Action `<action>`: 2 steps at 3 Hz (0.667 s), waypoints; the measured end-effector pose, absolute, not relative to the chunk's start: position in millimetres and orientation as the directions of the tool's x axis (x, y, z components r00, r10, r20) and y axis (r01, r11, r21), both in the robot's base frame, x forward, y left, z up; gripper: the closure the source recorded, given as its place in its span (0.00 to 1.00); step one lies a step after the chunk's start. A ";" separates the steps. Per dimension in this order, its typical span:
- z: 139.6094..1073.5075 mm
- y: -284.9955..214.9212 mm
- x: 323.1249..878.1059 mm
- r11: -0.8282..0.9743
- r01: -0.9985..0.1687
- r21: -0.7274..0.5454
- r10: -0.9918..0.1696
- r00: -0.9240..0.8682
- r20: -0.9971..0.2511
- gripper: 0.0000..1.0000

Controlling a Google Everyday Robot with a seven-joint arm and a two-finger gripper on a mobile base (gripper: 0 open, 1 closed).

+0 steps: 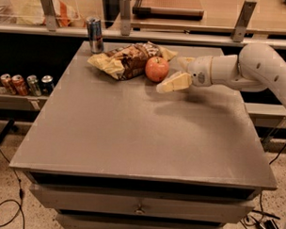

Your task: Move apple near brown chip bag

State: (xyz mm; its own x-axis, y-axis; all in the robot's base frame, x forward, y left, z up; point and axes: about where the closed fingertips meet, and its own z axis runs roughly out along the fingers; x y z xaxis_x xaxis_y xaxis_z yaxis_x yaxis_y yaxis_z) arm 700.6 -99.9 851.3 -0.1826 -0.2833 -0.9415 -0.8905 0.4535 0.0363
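Observation:
The red-orange apple point(157, 69) sits on the grey table point(142, 130) at the far side. It touches the right end of the brown chip bag point(127, 60), a wrinkly bag with pale yellow ends. My gripper point(171, 74) is just right of the apple, near table height, pointing left. Its fingers point(175, 82) are spread open and hold nothing. A small gap shows between them and the apple. My white arm point(238, 70) reaches in from the right.
A tall drink can point(94, 34) stands behind the bag at the table's back left. Several cans point(21, 84) lie on a low shelf to the left. A railing with posts point(125, 12) runs behind the table, with an orange-and-white bag point(43, 9) beyond it.

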 end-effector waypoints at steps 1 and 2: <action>864.7 -121.8 685.6 0.493 -0.870 -0.012 -0.337 -0.179 -0.924 0.00; 874.7 -137.6 671.4 0.511 -0.859 -0.040 -0.374 -0.181 -0.909 0.00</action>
